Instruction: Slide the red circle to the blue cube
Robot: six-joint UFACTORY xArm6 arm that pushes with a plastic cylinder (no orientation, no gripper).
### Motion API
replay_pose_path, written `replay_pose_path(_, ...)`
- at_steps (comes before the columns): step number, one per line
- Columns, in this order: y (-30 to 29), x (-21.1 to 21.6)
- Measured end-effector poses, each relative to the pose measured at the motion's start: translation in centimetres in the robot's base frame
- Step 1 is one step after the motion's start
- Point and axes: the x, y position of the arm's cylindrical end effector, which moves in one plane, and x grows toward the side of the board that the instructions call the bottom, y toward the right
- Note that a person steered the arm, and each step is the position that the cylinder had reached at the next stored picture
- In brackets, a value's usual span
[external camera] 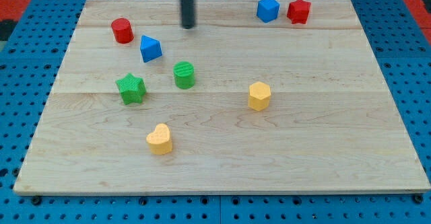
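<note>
Near the desk's [222,163] top-left corner sits our red circle [122,31], well apart from the blue cube [267,9] at top right. Our tip [188,26] hovers between them, touching nothing; we have no pincer.

The rod above my tip [188,26] is cut off by the view's top edge (only its lower length shows). The wooden board [222,163] shows its bottom corners just above the view's lower edge, far from my tip.
</note>
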Motion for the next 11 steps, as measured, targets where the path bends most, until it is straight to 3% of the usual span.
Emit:
replay_pose_path(1, -7.6, -2.5)
replay_pose_path(2, -17.7, 4.5)
replay_pose_path(3, -11.3, 5.6)
replay_pose_path(4, -1.3, 0.0)
replay_pose_path(5, -2.6, -0.2)
replay_pose_path(6, -5.3, -3.1)
replay_pose_path(7, 4.0, -6.2)
replay_pose_path(8, 13.8, -5.2)
replay_pose_path(9, 4.5, -3.0)
replay_pose_path(10, -7.6, 1.9)
replay_pose_path(11, -8.5, 7.1)
